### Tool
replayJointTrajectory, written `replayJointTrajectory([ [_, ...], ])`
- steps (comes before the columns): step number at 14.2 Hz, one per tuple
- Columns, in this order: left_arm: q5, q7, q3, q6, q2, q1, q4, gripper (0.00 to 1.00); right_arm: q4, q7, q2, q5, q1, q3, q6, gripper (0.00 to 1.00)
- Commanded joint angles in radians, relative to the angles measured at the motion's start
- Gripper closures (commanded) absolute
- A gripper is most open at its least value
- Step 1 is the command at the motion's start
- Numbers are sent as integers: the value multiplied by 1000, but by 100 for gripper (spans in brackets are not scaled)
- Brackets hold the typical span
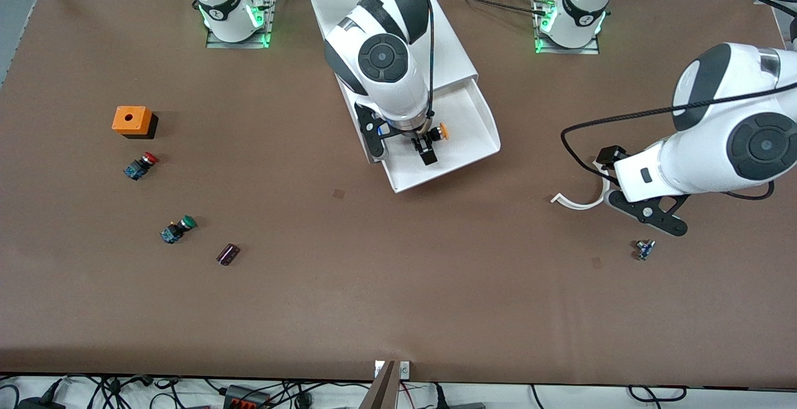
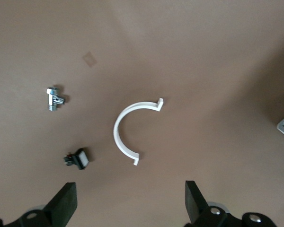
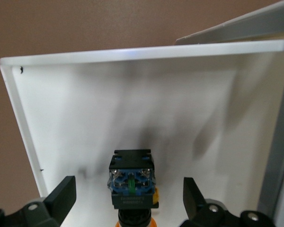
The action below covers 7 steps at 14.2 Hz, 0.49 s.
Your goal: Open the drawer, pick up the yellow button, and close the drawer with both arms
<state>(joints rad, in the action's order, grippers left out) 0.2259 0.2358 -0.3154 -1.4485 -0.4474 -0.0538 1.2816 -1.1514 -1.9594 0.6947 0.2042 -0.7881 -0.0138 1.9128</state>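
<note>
A brown table [image 1: 398, 297] fills the front view, with cables hanging along its lower edge.

Lowest on the table, at lower left of the frame, lie a small dark purple part [image 1: 228, 254] and a green-capped button [image 1: 177, 229]. At lower right there is a tiny metal piece [image 1: 644, 249]. A little higher at the right, the left gripper [image 1: 647, 213] hangs over the bare table beside a white half-ring [image 1: 579, 200]. In the left wrist view its fingers [image 2: 64, 204] stand wide apart with nothing between them, and a small black-and-white part [image 2: 78, 159] lies near the ring.

Higher at the left are a red-capped button [image 1: 140, 165] and an orange box [image 1: 132, 121] with a round hole in its top.

In the middle of the frame the drawer [image 1: 473, 138] is pulled out of the white cabinet [image 1: 445, 48]. The right gripper [image 1: 428, 147] is over the open tray. The button [image 1: 441, 131] lies inside the drawer — its orange cap shows just beside the gripper. In the right wrist view the button [image 3: 131, 182] sits between the two widely spread fingers [image 3: 61, 195], and neither finger touches it. There is small writing on its dark body, but it cannot be read.
</note>
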Motion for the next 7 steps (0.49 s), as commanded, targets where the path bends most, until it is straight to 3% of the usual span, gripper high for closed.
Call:
replayJointTrajectory([
  [1,41,-26,9,7,-28,31,-45,0,36,-21,16,0,-16,0,-29,0],
  [7,38,-452,7,-48,-50,32,-71,0,35,-21,23,0,-19,0,-26,0],
])
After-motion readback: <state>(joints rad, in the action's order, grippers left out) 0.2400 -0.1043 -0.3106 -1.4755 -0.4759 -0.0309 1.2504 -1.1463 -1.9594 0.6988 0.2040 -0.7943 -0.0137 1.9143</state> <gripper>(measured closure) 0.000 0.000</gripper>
